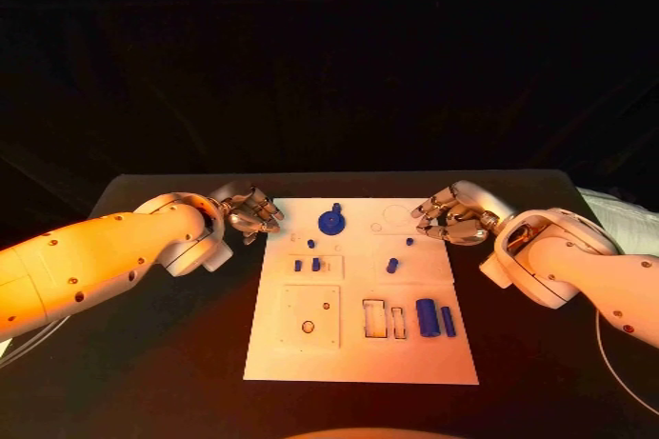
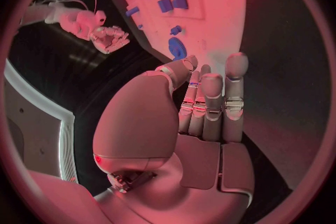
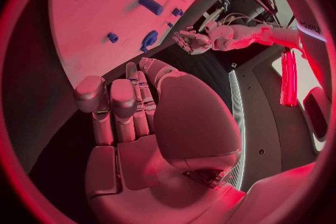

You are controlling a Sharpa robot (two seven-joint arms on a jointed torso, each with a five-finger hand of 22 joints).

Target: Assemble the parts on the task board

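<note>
At the far corners of the task board [image 1: 360, 358], we are seeing the left hand [image 1: 250, 212] and right hand [image 1: 454, 214] hovering over the black table [image 1: 165, 344], fingers loosely apart and holding nothing. Between them a round blue part [image 1: 331, 220] is lying on the board; smaller blue pegs [image 1: 391, 265] and two blue cylinders [image 1: 435, 319] are lying nearer us, unobstructed.

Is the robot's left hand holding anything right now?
No. The left hand is empty, its fingers bare beside the task board.
</note>
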